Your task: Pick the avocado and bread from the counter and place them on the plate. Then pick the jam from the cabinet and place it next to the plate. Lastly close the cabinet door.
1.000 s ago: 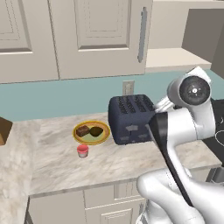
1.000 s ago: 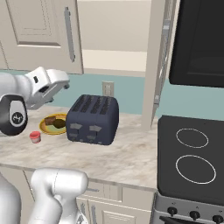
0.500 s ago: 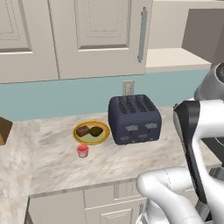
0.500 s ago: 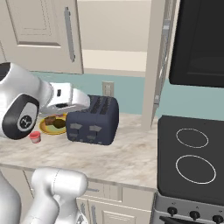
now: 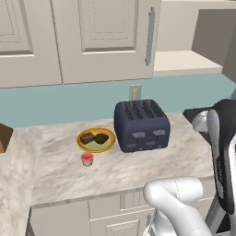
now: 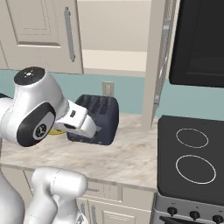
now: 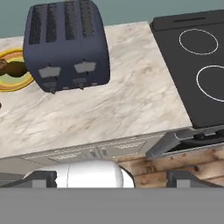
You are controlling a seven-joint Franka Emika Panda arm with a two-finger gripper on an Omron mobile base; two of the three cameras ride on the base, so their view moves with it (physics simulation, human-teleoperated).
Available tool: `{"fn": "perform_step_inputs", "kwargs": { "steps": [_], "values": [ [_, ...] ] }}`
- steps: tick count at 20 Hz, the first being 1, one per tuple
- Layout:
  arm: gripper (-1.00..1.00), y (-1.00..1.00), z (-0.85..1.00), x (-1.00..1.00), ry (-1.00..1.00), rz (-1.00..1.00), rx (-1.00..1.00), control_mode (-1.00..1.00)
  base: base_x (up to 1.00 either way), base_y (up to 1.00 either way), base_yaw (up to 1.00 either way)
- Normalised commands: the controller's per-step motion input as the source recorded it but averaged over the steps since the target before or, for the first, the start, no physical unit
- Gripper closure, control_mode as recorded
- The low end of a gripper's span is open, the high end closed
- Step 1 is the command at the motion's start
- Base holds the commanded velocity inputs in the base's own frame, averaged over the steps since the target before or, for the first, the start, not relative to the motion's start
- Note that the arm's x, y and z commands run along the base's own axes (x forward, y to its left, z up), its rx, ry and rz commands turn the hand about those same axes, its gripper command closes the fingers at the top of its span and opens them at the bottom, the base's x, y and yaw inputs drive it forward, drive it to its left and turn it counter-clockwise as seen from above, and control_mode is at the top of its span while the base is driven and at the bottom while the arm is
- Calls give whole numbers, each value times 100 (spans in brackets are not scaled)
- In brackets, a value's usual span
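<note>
Simulated kitchen, beige marble worktop [image 5: 115, 170]. Yellow-rimmed round plate [image 5: 96, 139] carries brown bread block [image 5: 87, 137] and dark avocado [image 5: 102, 138]; small red jam jar [image 5: 87, 159] just beside plate. Open beige cabinet door [image 6: 161, 57] stands above right of hand; hand spread, empty.

The counter [image 5: 138, 168], a beige marble-patterned worktop, is shown with pale drawer fronts [image 5: 106, 205] below it. A dark blue four-slot toaster [image 5: 140, 125] is set near the back wall. Just beside it, on the side away from the black stove top [image 6: 192, 153], a round plate [image 5: 96, 145] with a yellow-orange rim is laid flat on the counter. A small red jar [image 5: 87, 159] is placed upright on the marble just in front of the plate, close to its rim but apart from it. The stove top adjoins the counter's other end.
</note>
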Motion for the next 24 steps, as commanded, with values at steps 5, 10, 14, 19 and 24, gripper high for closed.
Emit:
{"fn": "perform_step_inputs", "kwargs": {
  "steps": [5,10,14,19,24],
  "values": [
    [-100,0,-50,-78,-16,0,37,-100,0,0,0],
    [-100,0,-26,-81,-14,0,30,-100,0,0,0],
    [-100,-27,0,-4,-1,0,22,-100,0,0,0],
    [-100,-56,0,36,0,0,15,-100,0,0,0],
    [-100,-59,0,16,-7,1,15,-100,0,0,0]
  ]
}}
